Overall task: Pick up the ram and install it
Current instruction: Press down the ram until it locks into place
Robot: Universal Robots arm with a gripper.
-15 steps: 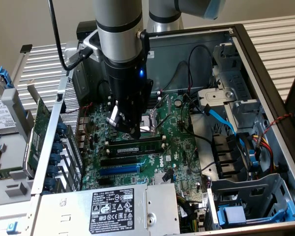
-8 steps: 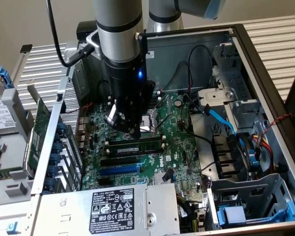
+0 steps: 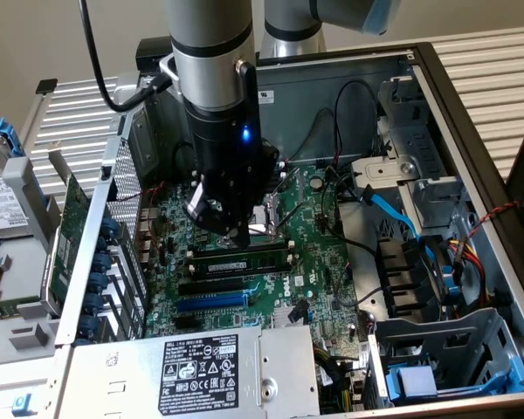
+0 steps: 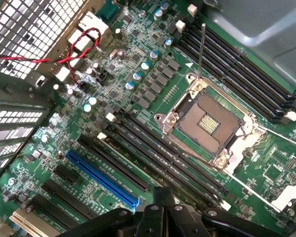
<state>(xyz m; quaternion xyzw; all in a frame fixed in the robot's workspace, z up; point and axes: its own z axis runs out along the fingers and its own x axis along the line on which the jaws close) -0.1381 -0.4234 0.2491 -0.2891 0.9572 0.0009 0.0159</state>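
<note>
Motherboard [image 3: 271, 253] fills the floor of the open computer case [image 3: 472, 175] in the exterior view, and the arm reaches straight down into it. The gripper [image 3: 236, 234] hovers low over the board, just above the memory slots. The ram [image 3: 244, 260] lies along one of those slots directly beneath the jaws, a thin green stick with dark chips, apparently already standing in the slot. The jaws are closed tight, and I cannot make out anything gripped between them; their tips seem to sit on or just over the stick's top edge. The power supply [image 3: 192, 371] sits at the near edge, and a blue cable [image 3: 393, 209] runs across the case on the exterior view's right.

From the wrist view, the gripper [image 4: 163, 207] appears as dark linkages above the long black memory slots [image 4: 158, 153]. The empty processor socket [image 4: 207, 123] lies just beside them, its retention lever [image 4: 201, 49] standing upright. A blue expansion slot [image 4: 101, 177] sits on the other side of the memory slots, and red and black twisted wires [image 4: 84, 42] cross near the perforated case wall.

Risk as I judge it: if the stick is off-line with its slot, downward pressure could bend it or stress the board. Drifting sideways could bring the closed jaws onto the exposed socket contacts or the raised lever.
</note>
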